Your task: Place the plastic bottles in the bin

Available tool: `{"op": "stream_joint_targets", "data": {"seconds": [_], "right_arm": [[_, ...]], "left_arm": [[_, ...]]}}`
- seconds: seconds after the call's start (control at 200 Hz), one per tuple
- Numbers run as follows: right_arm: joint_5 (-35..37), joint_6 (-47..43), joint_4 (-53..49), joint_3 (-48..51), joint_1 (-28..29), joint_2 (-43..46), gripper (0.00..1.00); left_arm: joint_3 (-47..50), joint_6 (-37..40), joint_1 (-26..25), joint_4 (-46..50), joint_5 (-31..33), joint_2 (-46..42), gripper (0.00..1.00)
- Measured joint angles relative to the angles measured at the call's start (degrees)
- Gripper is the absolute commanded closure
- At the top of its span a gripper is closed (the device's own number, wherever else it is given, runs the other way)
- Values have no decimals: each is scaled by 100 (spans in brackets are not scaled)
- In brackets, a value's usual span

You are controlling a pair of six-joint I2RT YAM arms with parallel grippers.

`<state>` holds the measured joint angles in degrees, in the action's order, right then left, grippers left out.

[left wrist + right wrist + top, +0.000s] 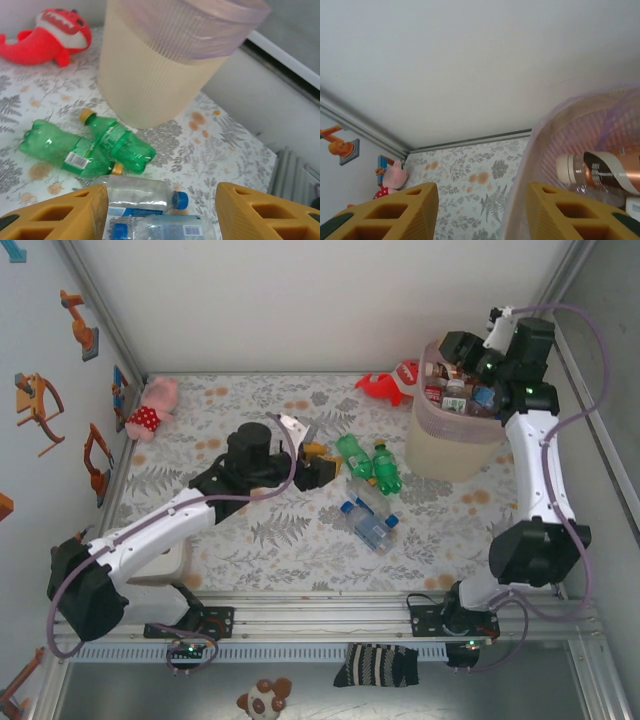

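We hold the left gripper point(162, 206) wide over clear bottles point(142, 192) to grab one; the right gripper point(482, 206) hangs wide and empty over the far bin point(555, 150).

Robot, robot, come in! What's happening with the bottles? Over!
Open left fingers over two clear bottles. Open right fingers above the bin. Two green bottles near the bin. Nothing blocking.

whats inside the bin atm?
Several bottles piled near the rim, including a brown-labelled bottle with a white cap. Anything lower is hidden by that top layer and the bin wall.
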<state>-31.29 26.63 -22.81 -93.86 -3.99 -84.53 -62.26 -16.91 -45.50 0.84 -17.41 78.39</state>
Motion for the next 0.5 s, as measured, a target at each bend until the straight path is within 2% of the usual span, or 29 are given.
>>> {"op": "stream_joint_targets", "data": {"seconds": [0.27,0.501], "right_arm": [[291,-273,-542,544,7,745,51],[378,-402,-763,671,7,1110,51]], "left_arm": [[-586,-1250,-76,844,739,1005,41],[-973,-2927,-330,1683,1598,1705,42]]}}
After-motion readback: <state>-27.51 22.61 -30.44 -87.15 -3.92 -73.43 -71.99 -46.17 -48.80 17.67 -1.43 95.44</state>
